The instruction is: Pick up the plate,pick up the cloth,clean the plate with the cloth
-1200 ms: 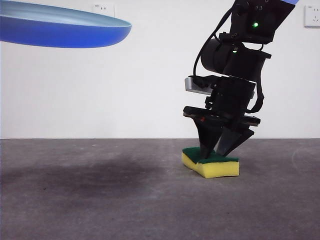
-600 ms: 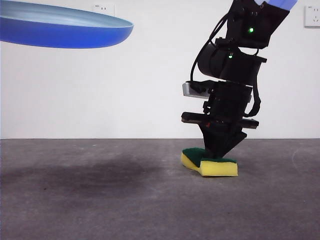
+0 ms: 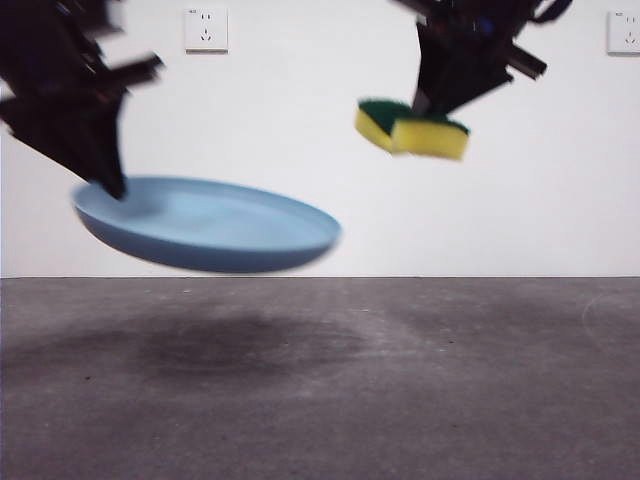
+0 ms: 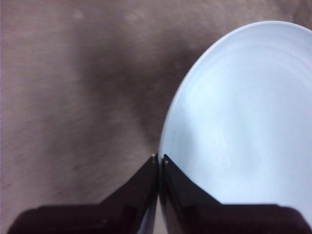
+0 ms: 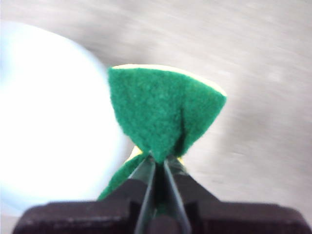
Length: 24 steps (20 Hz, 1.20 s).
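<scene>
The left gripper (image 4: 159, 158) has its jaws clamped on the plate (image 3: 205, 225) rim, holding it tilted above the tabletop (image 3: 320, 380). The right gripper (image 5: 159, 163) pinches the sponge (image 3: 412, 128), held higher and apart; the plate lies below and beside those jaws.

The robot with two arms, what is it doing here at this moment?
Each arm holds one thing in the air above the grey table. The left gripper is shut on the rim of the round light-blue plate, which hangs tilted. The right gripper is shut on the yellow foam sponge with a green scouring layer, higher and to the side of the plate. The two do not touch.
</scene>
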Each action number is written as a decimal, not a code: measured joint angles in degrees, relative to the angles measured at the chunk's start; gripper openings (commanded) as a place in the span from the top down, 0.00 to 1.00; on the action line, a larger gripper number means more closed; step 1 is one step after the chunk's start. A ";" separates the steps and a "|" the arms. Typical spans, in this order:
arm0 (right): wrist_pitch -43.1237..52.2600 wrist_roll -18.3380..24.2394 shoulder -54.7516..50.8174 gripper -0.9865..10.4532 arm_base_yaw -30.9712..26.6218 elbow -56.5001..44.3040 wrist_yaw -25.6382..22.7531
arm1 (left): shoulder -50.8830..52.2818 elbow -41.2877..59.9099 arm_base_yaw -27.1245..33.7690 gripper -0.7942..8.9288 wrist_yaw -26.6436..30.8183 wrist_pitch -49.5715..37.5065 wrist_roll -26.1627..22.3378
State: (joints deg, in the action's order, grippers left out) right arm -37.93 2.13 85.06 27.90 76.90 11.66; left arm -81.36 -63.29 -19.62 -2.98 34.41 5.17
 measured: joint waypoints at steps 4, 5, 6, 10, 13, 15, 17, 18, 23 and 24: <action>-2.19 -0.31 0.83 0.93 5.18 0.00 0.33 | -2.51 0.00 -5.70 0.93 -0.26 -3.96 1.86; -1.68 -0.39 1.44 0.93 6.80 0.00 -0.02 | -2.51 0.00 -6.93 0.93 -0.31 -5.31 2.51; -0.72 -0.42 2.23 0.93 8.46 0.00 -0.09 | -2.51 0.00 -8.00 0.93 -0.44 -6.71 3.17; 0.20 -0.48 6.91 0.93 14.14 0.00 -0.07 | -2.51 0.00 -10.03 0.93 -2.82 -9.81 5.92; -3.89 -0.48 10.14 0.93 17.22 0.00 -0.48 | -2.51 0.00 -10.16 0.93 -2.93 -10.23 6.95; -8.59 0.31 10.14 0.93 18.36 0.00 -6.01 | -2.51 0.00 -10.12 0.93 -2.89 -9.92 6.97; -13.40 0.68 9.88 0.93 18.53 0.00 -14.62 | -2.51 0.00 -10.10 0.93 -2.73 -8.92 6.99; -14.95 0.72 9.75 0.93 17.70 0.00 -19.69 | -2.51 0.00 -10.05 0.93 -2.67 -8.28 7.08; -6.86 0.72 8.28 0.93 12.20 0.00 -31.47 | -2.51 0.00 -10.14 0.93 -6.25 -7.78 8.39; -4.79 0.76 8.28 0.93 11.76 0.00 -30.40 | -2.51 0.00 -10.27 0.93 -6.34 -7.93 8.57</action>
State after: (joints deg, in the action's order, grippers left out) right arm -42.72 2.90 93.34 39.66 76.90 -18.74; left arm -83.88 -63.29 -29.89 -9.32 26.48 13.74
